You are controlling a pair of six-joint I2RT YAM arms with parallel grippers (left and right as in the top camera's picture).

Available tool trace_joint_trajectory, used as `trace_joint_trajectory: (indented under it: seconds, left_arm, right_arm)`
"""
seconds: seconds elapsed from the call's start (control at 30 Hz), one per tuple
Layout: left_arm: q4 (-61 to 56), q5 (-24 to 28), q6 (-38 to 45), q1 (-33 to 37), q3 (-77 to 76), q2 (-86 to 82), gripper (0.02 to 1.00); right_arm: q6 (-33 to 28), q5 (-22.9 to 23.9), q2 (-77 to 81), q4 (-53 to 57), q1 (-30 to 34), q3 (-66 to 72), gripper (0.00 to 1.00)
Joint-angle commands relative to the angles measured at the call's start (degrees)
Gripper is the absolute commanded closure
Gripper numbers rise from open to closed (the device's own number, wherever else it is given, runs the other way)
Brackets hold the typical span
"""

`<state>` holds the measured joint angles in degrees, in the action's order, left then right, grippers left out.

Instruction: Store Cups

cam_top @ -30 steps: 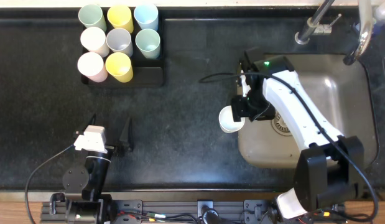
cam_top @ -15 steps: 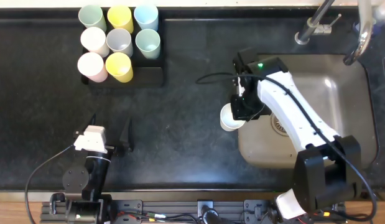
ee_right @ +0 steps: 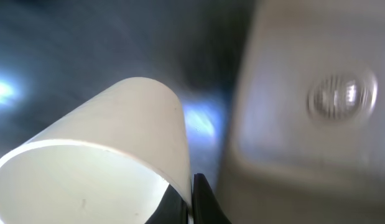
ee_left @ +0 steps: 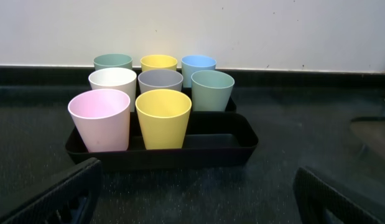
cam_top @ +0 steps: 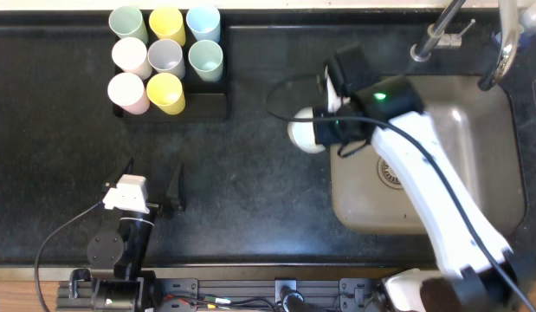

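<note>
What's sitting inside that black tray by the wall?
Eight upright cups stand in the black tray, in rows of three, three and two. One corner spot in the front row is bare. The tray floor beneath the cups is covered.

White right arm (cam_top: 421, 160), black gripper (cam_top: 323, 130), cables, green light.
</note>
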<state>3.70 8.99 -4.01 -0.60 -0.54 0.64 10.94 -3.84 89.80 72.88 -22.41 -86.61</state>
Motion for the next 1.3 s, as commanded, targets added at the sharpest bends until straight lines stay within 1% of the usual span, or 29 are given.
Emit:
trace_joint_trajectory:
  seconds: [0.03,0.07,0.17,0.47,0.57,0.7,0.83,1.3]
  left_arm:
    - [0.3,-0.2,1.0,0.5,0.1,-0.5,0.02]
    - [0.3,-0.2,1.0,0.5,0.1,-0.5,0.02]
    - [0.3,-0.2,1.0,0.5,0.1,-0.5,0.018]
    - [0.3,-0.2,1.0,0.5,0.1,-0.5,0.018]
    - [0.3,-0.2,1.0,0.5,0.1,-0.5,0.018]
    - [0.3,-0.2,1.0,0.5,0.1,-0.5,0.018]
    - [0.3,-0.2,1.0,0.5,0.1,-0.5,0.018]
    - [0.3,-0.2,1.0,0.5,0.1,-0.5,0.018]
  right_arm:
    - [4.3,-1.9,-2.4,0.6,-4.2,-15.3,0.958]
    - [5.1,-1.9,-0.4,0.6,-6.5,-20.9,0.958]
    - [6.3,-1.9,4.3,0.9,-9.6,-28.1,0.958]
    - [7.1,-2.1,25.0,2.8,-15.2,-41.0,0.958]
    - [7.6,-1.4,28.4,2.6,-15.6,-41.5,0.956]
    - [8.5,2.0,33.1,1.6,-16.5,-41.5,0.958]
    - [9.1,3.9,34.7,0.3,-17.0,-41.5,0.958]
    - [9.9,3.8,39.0,-2.6,-17.4,-41.5,0.956]
